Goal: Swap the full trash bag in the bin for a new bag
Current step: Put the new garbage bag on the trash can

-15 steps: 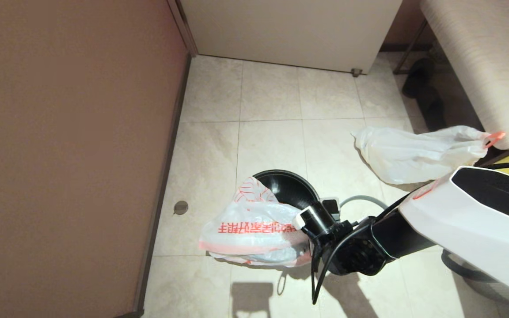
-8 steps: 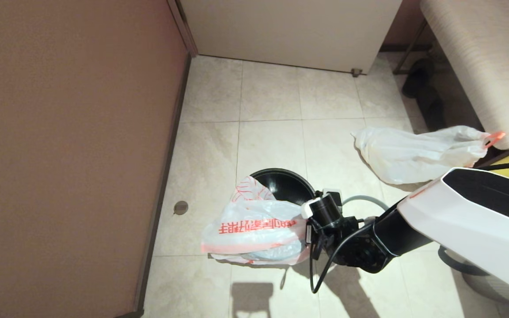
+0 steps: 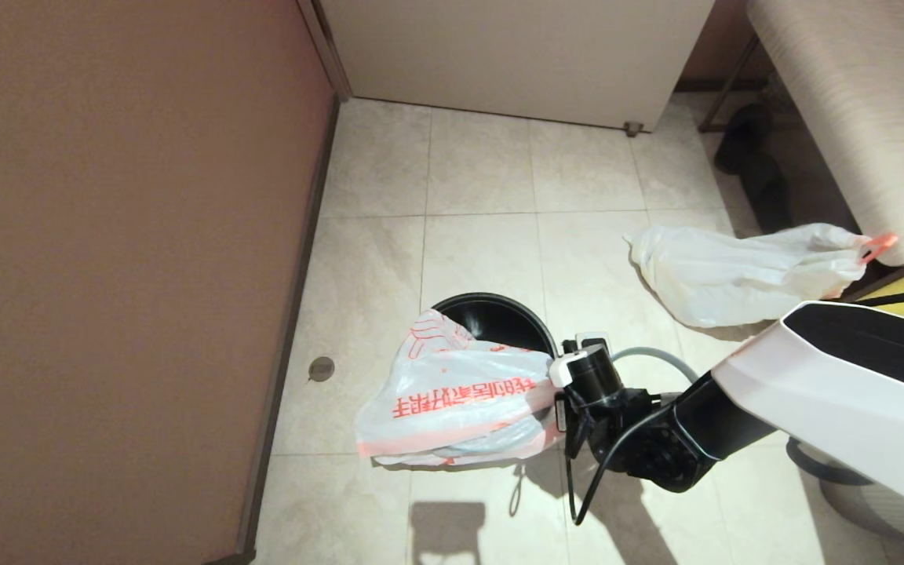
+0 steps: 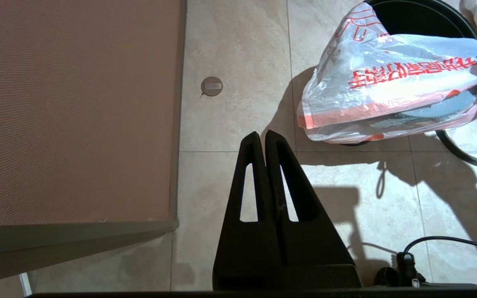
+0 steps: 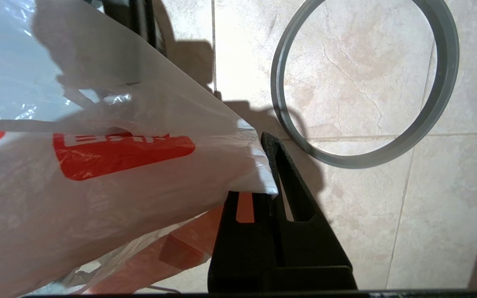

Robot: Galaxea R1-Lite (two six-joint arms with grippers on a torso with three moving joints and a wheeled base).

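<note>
Over the bin (image 3: 499,318), the new bag (image 3: 452,396) hangs half-open, its long axis level, print upside down, mouth seemingly toward the robot. Right gripper (image 5: 269,165) is clamped on its edge; left gripper (image 4: 265,140) is closed on nothing. Judgement: spread the mouth wide over the opening before lowering.

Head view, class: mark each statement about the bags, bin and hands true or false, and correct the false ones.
1. The right hand is shut on the new bag. True.
2. The full trash bag sits inside the bin. False: it lies on the floor, apart from the bin.
3. The grey hoop is fitted on the bin. False: it lies on the floor.
4. The left hand is shut and holds nothing. True.
</note>
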